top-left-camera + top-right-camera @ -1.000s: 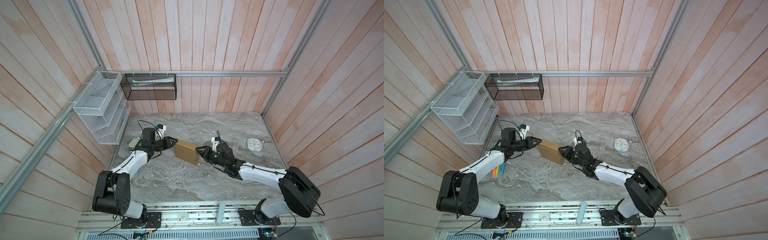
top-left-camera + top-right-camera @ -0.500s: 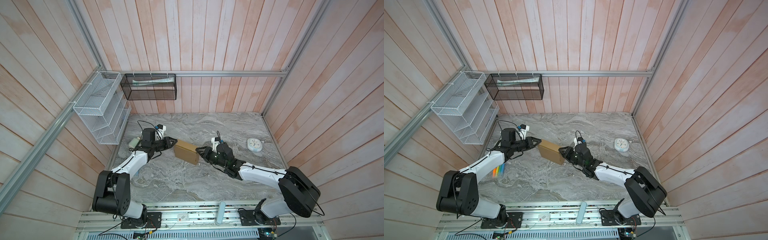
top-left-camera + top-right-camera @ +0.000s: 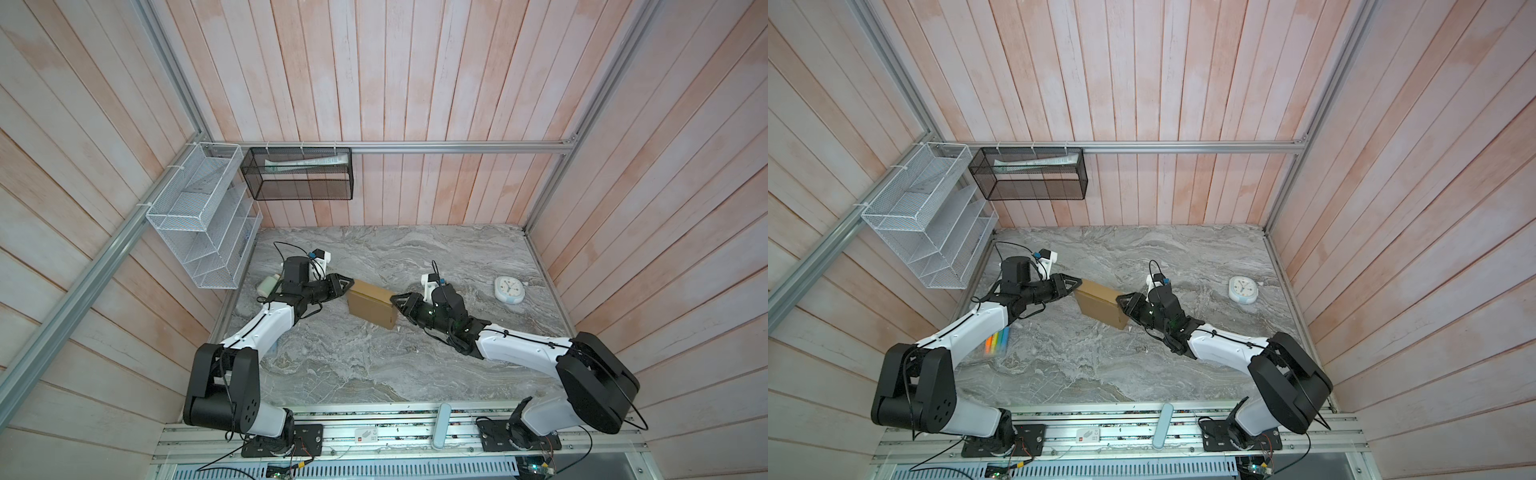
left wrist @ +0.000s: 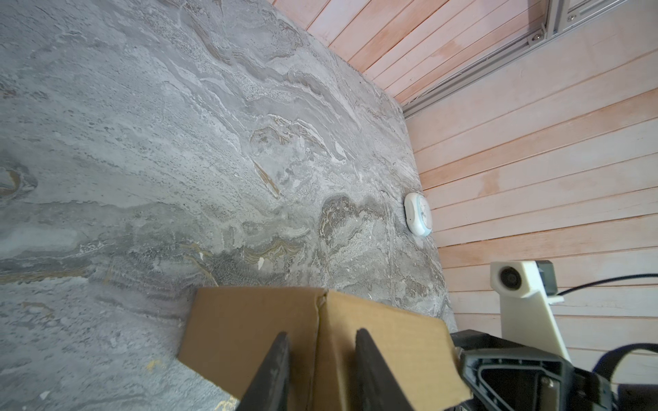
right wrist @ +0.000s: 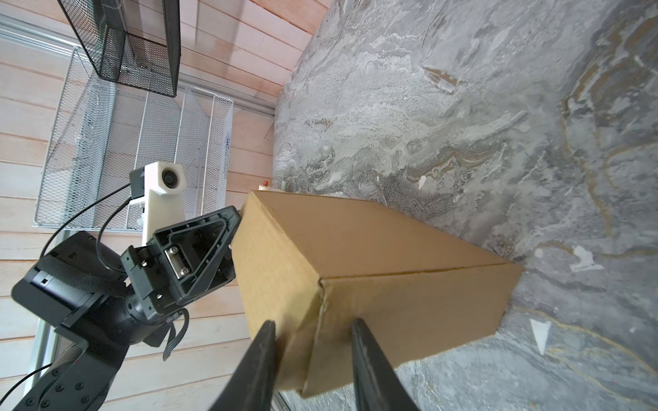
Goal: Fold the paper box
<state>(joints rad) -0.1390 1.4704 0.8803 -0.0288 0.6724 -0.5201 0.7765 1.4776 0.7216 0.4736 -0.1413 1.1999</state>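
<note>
Right now your paper box (image 3: pixel 371 307) stands closed on its side, mid table (image 3: pixel 374 365), long axis running far-left to near-right. Your left gripper (image 3: pixel 349 284) straddles its far-left corner and your right gripper (image 3: pixel 395 299) its near-right corner, jaws partly apart. Whether either pinches, you cannot tell.

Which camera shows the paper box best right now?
The right wrist view: the paper box is large in the frame, with three faces and a corner seam clear. The left wrist view shows only one end, cropped. In both top views it is whole but small.
</note>
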